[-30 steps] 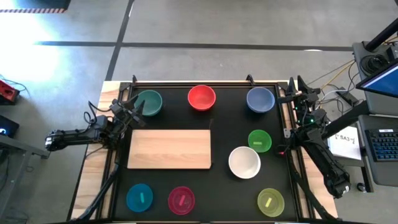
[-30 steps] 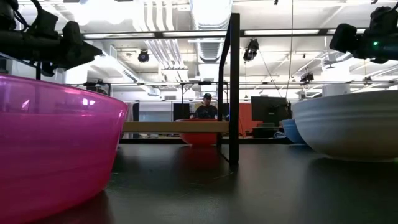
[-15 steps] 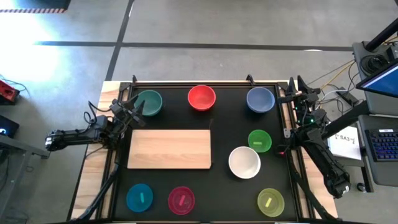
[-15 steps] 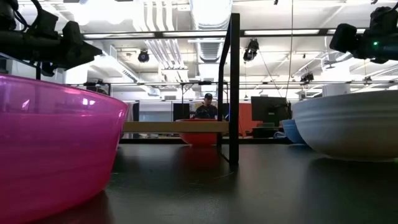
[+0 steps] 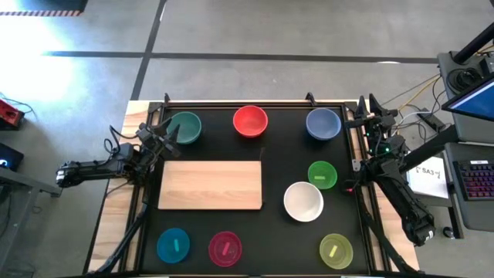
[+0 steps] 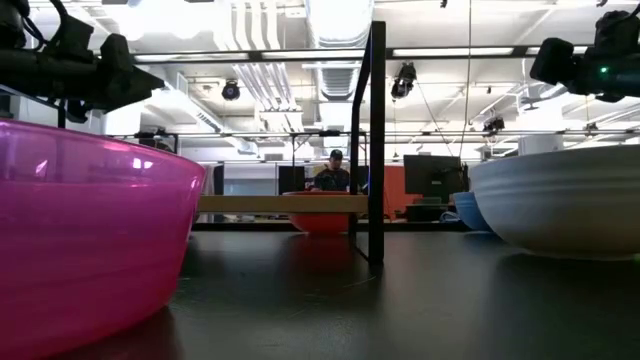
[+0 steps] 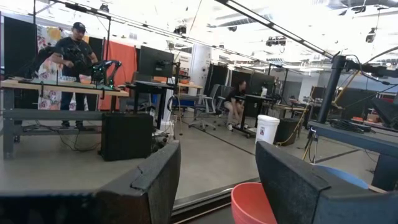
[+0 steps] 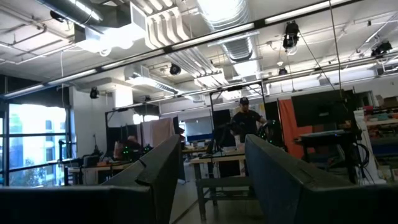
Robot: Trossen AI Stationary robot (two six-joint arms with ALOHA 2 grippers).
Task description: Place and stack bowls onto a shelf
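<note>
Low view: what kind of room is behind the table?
Probably an open robotics lab or workshop: exposed ceiling ducts, desks with monitors, and a person at a bench beyond the black table.

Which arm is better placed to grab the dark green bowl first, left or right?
Left. The left claw sits open right beside the dark green bowl, at the table's left edge near the shelf. The right claw waits across the table, nearer the blue bowl.
</note>
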